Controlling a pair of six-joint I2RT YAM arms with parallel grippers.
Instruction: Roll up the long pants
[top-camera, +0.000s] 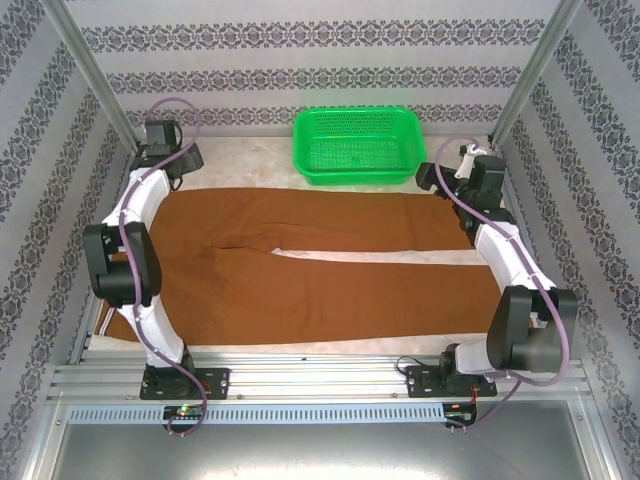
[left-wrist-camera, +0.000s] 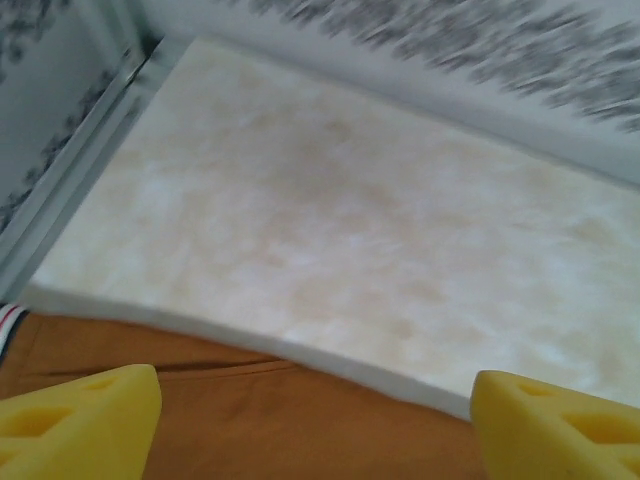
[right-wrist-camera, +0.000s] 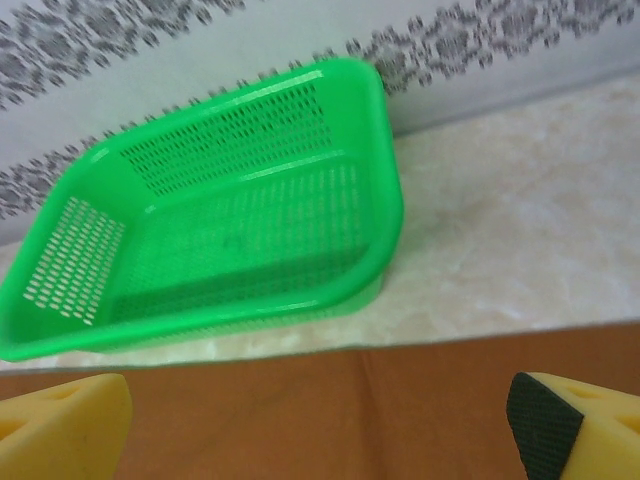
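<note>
Marbled tabletop (top-camera: 250, 165), long pants (top-camera: 300, 275) flat, long axis left-right, waistband leftward, left claw (left-wrist-camera: 315, 405) spread, right claw (right-wrist-camera: 320, 405) spread

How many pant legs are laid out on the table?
2, both on the long pants. The far leg runs just in front of the green basket; the near leg lies toward the arm bases. Both flat, none hidden.

You've got wallpaper (top-camera: 320, 40) w/ grey floral bands on 3 sides, close beyond the left gripper (left-wrist-camera: 315, 420) and right gripper (right-wrist-camera: 320, 420). Alu posts (top-camera: 95, 80) at the back corners. The tabletop (left-wrist-camera: 330, 220) ahead of both is pale, marbled. Metal rails (top-camera: 320, 385) sit behind them. Light's soft, even.
</note>
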